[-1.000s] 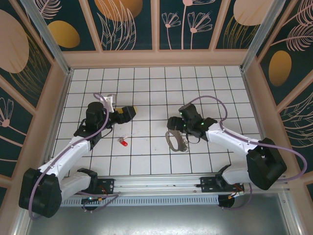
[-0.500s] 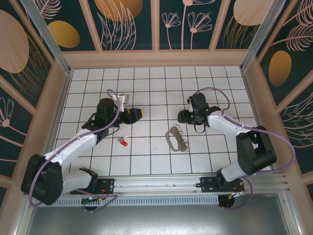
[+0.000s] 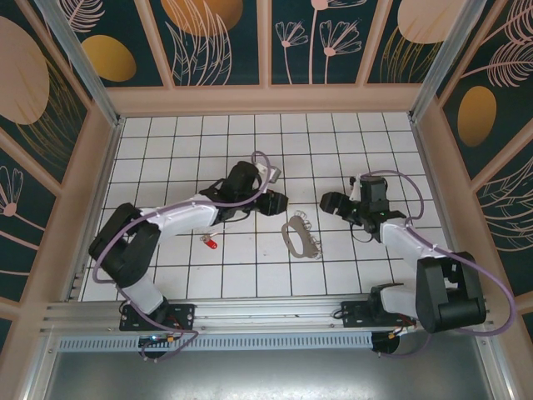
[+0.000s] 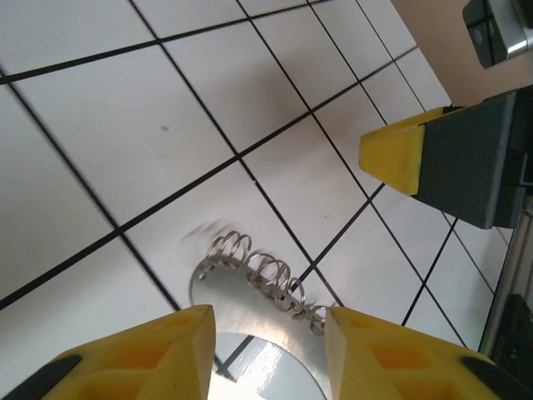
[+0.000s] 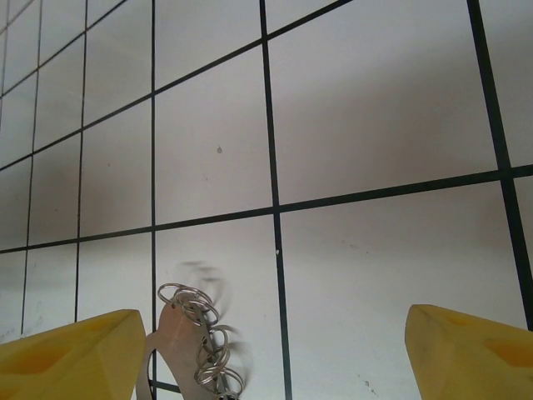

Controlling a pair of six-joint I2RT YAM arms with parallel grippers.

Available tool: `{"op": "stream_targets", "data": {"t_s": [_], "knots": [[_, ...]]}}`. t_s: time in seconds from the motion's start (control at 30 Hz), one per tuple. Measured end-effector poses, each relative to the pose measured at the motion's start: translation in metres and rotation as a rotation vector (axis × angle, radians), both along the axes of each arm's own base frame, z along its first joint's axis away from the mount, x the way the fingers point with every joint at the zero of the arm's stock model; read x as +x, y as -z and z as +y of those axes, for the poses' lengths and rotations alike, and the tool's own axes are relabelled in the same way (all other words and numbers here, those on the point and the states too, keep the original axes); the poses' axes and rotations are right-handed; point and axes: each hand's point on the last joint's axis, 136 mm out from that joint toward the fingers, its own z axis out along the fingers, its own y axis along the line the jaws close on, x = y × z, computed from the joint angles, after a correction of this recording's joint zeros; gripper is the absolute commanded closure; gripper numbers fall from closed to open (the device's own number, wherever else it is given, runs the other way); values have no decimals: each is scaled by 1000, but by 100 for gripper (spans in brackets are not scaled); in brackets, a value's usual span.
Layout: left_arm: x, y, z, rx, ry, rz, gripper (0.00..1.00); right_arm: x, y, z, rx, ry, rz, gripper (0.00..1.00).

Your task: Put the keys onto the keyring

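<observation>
The keyring (image 3: pixel 300 237), a beige loop edged with small silver rings, lies flat on the white grid floor near the middle. My left gripper (image 3: pixel 275 202) hovers just up-left of it. In the left wrist view the keyring (image 4: pixel 258 279) lies between and below the yellow fingers (image 4: pixel 133 358), and the left gripper (image 4: pixel 266 321) is open with nothing held. My right gripper (image 3: pixel 327 202) is up-right of the keyring. It stands wide open (image 5: pixel 271 321), with the keyring (image 5: pixel 179 342) by its left finger. The red-headed key (image 3: pixel 210 242) lies apart on the floor, left of the keyring.
Wooden walls (image 3: pixel 266 100) ring the tiled floor. The two grippers face each other about two tiles apart, and the right gripper's yellow fingertip (image 4: pixel 400 158) shows close ahead in the left wrist view. Open floor lies in front of the keyring.
My left arm has swung right across the floor to the keyring, its jaws narrowing. My right gripper has drawn back from over the keyring to the right. Keyring and key have stayed put.
</observation>
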Motion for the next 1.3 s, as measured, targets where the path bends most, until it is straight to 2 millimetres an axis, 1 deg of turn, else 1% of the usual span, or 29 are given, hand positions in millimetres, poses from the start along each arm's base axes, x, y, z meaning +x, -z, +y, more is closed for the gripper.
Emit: {"op": "stream_targets", "data": {"t_s": [0.07,0.2,0.3,0.37,0.43,0.6,0.83,1.1,1.3], "knots": [[0,6,-9,12,22,-4,65,-1,1,-1,13,4,-15,18],[5,20,-21,44,55,-15,67,-3,1,-3,34,7,-31,16],[9,32,-27,76,69,-16,67,-1,-2,-3,45,4,-47,14],[9,39,-28,94,77,-13,72,1,-4,-3,52,3,-58,13],[10,46,-28,110,83,-10,75,2,-4,-3,55,6,-65,13],[11,59,-31,134,100,0,74,-1,-1,-4,62,18,-54,12],[10,72,-35,154,126,9,73,1,-8,-10,66,34,-81,11],[14,79,-39,172,143,0,72,1,-9,-11,68,37,-83,11],[15,89,-39,196,155,7,73,2,-10,-14,69,46,-86,11]]}}
